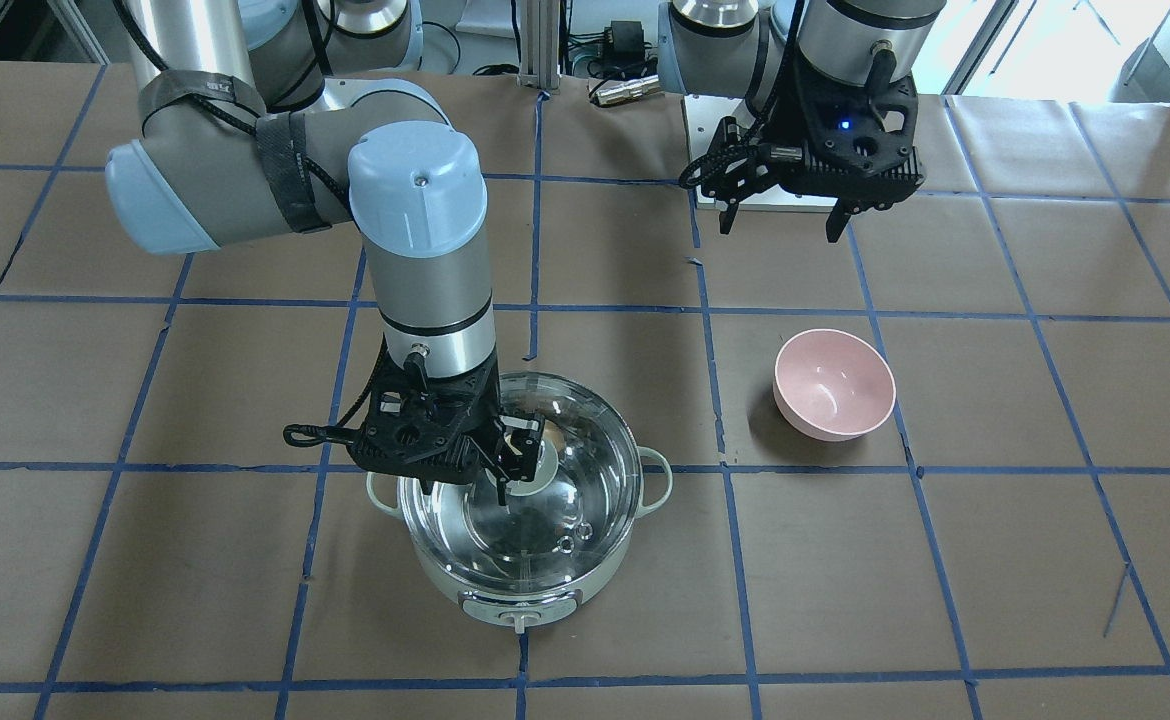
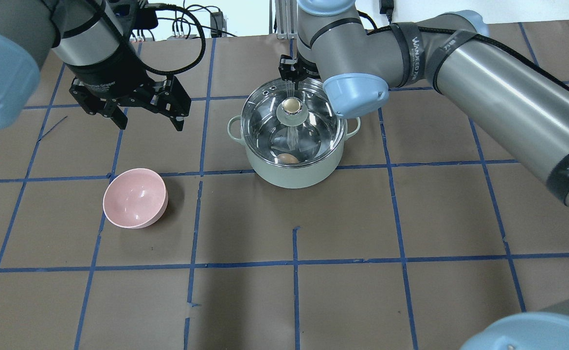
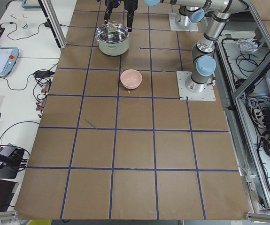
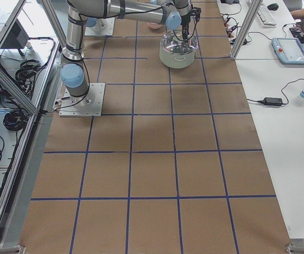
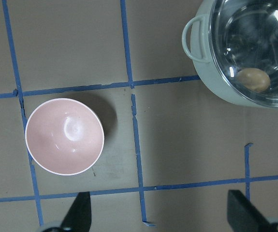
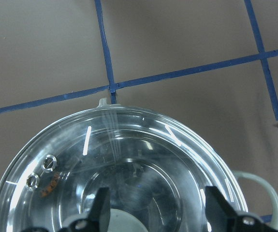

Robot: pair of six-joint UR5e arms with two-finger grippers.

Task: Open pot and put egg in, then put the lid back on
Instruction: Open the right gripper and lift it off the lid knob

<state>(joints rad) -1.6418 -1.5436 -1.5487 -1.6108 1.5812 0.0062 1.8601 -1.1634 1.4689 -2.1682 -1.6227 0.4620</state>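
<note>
pot point(image 5: 215, 83) partly beyond view's edge

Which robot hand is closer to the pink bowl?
Left. The left gripper hangs just beyond the pink bowl; the right gripper is farther away, over the lid.

Pale-green pot point(image 2: 292, 175), tan egg point(image 2: 288, 158), pink bowl point(image 2: 135, 198), brown table point(image 2: 411, 209) w/ blue grid.

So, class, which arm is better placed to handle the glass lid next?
Right. The right fingers hang open over the clear glass lid on the pale-green pot; the left fingers hover apart, nearer the pink bowl.
</note>
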